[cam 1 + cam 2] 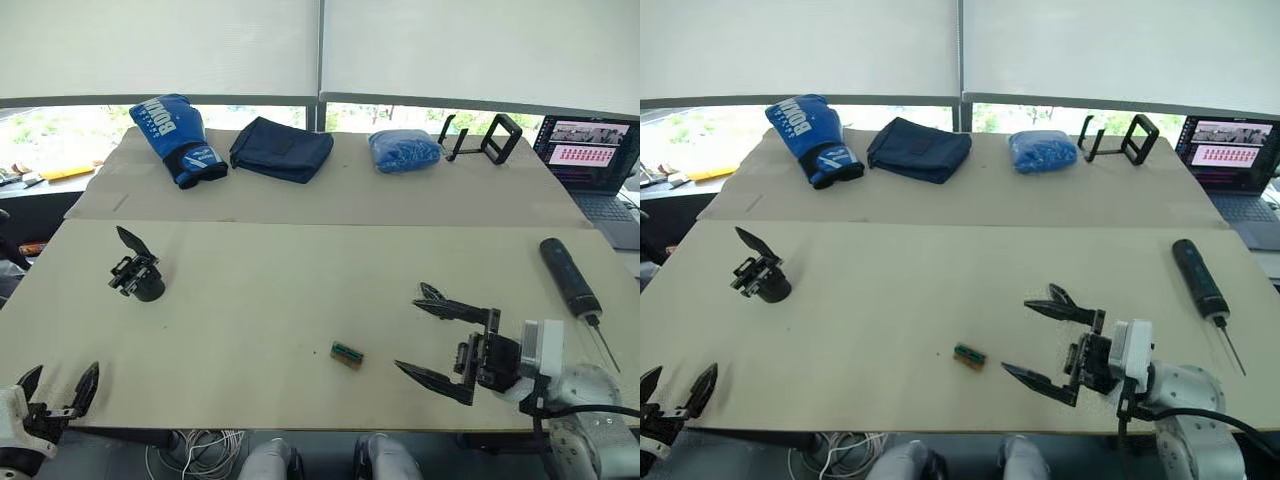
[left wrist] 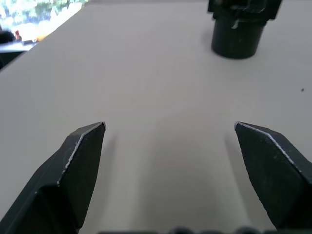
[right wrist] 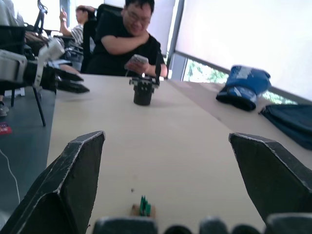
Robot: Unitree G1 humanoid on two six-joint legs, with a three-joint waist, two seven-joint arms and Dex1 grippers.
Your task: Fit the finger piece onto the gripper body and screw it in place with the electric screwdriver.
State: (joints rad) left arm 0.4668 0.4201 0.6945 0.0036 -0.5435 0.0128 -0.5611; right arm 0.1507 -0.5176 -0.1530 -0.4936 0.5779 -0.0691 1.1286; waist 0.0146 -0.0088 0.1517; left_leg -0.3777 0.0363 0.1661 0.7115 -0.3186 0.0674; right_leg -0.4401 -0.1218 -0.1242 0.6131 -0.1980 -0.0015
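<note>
Two grippers are seen with fingers spread wide, empty: left gripper [image 1: 60, 392] lower left, right gripper [image 1: 430, 335] lower right. At mid-left the gripper body [image 1: 137, 274] is stood; the electric screwdriver [image 1: 570, 278] is laid far right.

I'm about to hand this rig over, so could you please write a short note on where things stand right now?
Left gripper: open, empty, at the table's near left corner.
Right gripper: open, empty, near right, facing the small green-and-brown block.
Gripper body: upright, left side.
Electric screwdriver: lying at the right edge, untouched.
Finger piece: I can't make it out lying loose.
Done: nothing. Left: fitting and screwing.
</note>
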